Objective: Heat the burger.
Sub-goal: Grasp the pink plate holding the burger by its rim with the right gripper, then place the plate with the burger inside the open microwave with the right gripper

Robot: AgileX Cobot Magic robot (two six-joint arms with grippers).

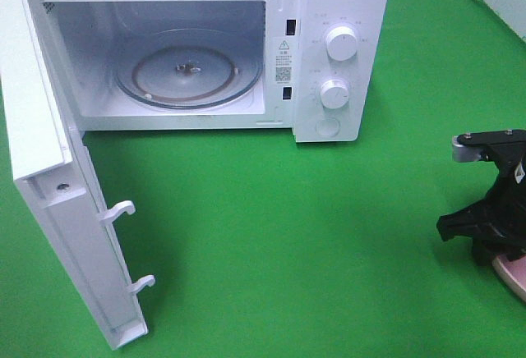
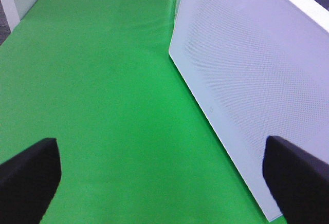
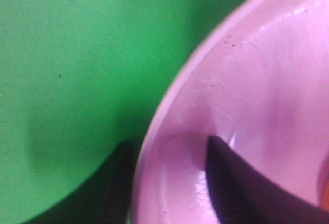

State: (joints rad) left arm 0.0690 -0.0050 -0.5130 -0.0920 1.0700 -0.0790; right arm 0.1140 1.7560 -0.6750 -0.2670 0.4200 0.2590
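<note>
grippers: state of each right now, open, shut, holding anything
left gripper: open, holding nothing
right gripper: jaws either side of the pink plate rim; cannot tell if it is clamped

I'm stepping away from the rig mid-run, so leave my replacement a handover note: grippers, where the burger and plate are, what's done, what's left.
Left gripper: open and empty, beside the outer face of the microwave door.
Right gripper: fingers straddle the rim of the pink plate; a firm clamp is not confirmed.
Burger: only an orange sliver shows, on the plate.
Done: the microwave stands open, with nothing on the turntable.
Left: probably lift the plate, set it on the turntable, shut the door, start the heating.
</note>
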